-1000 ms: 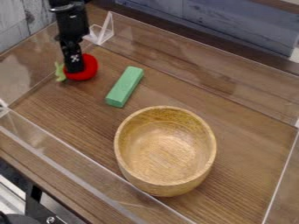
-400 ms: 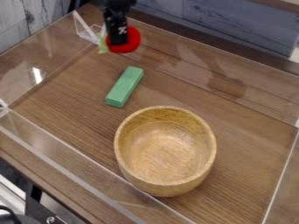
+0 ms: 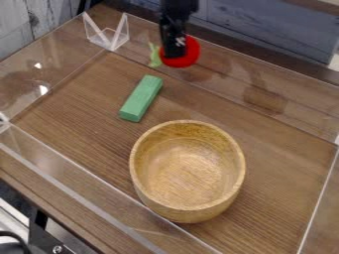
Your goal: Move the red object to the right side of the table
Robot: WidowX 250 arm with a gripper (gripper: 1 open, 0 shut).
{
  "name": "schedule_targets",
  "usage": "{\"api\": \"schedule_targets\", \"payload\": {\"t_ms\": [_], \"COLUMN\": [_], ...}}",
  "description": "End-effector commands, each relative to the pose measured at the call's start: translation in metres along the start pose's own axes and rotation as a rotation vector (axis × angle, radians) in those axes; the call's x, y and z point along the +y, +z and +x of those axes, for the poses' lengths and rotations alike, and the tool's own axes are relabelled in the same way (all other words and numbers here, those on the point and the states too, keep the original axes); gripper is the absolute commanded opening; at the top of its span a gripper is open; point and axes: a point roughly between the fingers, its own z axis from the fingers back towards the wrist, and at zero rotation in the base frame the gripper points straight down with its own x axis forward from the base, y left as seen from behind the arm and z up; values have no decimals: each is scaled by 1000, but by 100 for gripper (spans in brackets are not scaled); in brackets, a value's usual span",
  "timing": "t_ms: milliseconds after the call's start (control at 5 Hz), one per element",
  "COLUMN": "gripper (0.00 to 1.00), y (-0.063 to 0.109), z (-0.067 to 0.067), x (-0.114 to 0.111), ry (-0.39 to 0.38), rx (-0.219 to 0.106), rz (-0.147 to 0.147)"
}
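Observation:
The red object (image 3: 184, 52), a small round toy fruit with a green leaf on its left side, hangs just above the far part of the table (image 3: 252, 109). My gripper (image 3: 172, 50) points straight down and is shut on it, its black fingers covering the fruit's left half. Fruit and gripper are beyond the green block, near the back wall, about midway across the table.
A green rectangular block (image 3: 141, 97) lies left of centre. A large wooden bowl (image 3: 188, 169) stands at the front. Low clear acrylic walls (image 3: 106, 32) edge the tabletop, with a clear bracket at the back left corner.
My gripper has lifted the red object off the left side of the table and carried it to the right and farther back. Block and bowl have stayed put.

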Motion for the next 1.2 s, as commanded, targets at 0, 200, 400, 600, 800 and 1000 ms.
{"api": "schedule_targets", "payload": {"t_ms": [0, 200, 400, 600, 800, 1000], "gripper": [0, 0, 0, 0, 0, 0], "y": [28, 32, 17, -3, -18, -26], "z": [25, 39, 52, 56, 65, 72], "x": [-25, -48, -53, -53, -62, -70], "ry": [-121, -220, -318, -369, -408, -435], "rx": [-53, -59, -66, -73, -73, -68], "rz": [61, 60, 48, 29, 9, 2]}}
